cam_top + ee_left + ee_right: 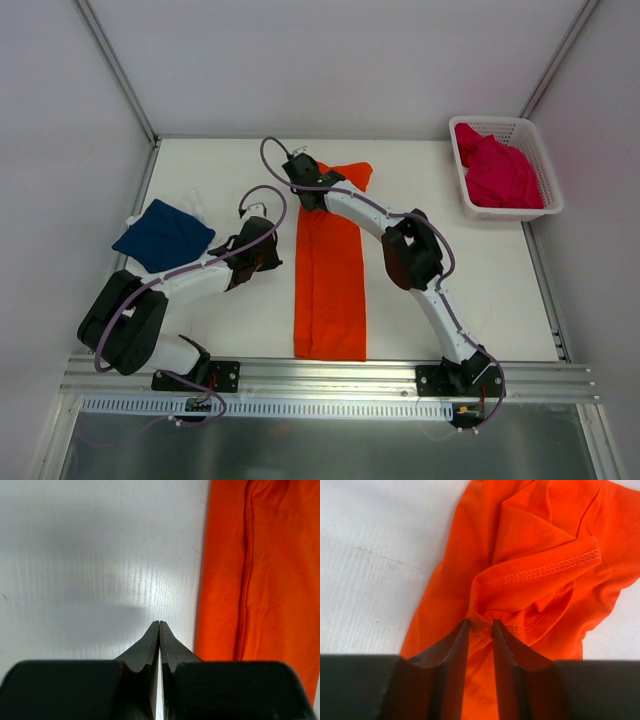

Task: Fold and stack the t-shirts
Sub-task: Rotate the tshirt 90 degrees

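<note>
A long folded t-shirt (330,290) lay centred on the table (470,280), a second shirt (163,235) well to its left, a third shirt (497,172) inside the basket (512,213) far right.

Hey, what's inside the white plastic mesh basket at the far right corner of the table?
A crumpled magenta pink cloth t-shirt fills the white plastic mesh basket. The cloth covers the basket's floor, so anything lying under it cannot be seen.
</note>
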Motion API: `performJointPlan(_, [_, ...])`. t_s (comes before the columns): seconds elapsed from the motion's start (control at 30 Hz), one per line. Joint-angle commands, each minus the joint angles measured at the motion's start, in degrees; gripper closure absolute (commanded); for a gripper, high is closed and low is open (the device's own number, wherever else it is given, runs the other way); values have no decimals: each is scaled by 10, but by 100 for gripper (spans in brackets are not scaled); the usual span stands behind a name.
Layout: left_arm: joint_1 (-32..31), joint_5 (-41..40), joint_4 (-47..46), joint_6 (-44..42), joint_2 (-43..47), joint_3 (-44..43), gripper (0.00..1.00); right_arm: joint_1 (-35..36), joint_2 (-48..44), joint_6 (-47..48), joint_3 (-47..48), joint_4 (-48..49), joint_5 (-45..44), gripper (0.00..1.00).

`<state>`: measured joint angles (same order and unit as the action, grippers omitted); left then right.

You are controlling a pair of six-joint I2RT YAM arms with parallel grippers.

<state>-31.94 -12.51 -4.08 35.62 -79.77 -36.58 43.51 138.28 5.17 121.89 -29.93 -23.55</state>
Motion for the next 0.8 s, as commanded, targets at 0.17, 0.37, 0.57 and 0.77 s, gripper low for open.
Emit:
performJointPlan(0.17, [-6,6,-18,6,5,8,100,19,-57,18,-29,3,-70,96])
performJointPlan(0.37, [-6,16,-25,9,3,13,100,29,-113,0,-118,21,-107,97])
performJointPlan(0.57, [-6,25,-33,13,3,20,100,33,-157,-24,-188,26,-155,92])
performJointPlan(0.77, [-6,33,-43,16,-3,30,100,34,-174,-41,-212,24,-161,85])
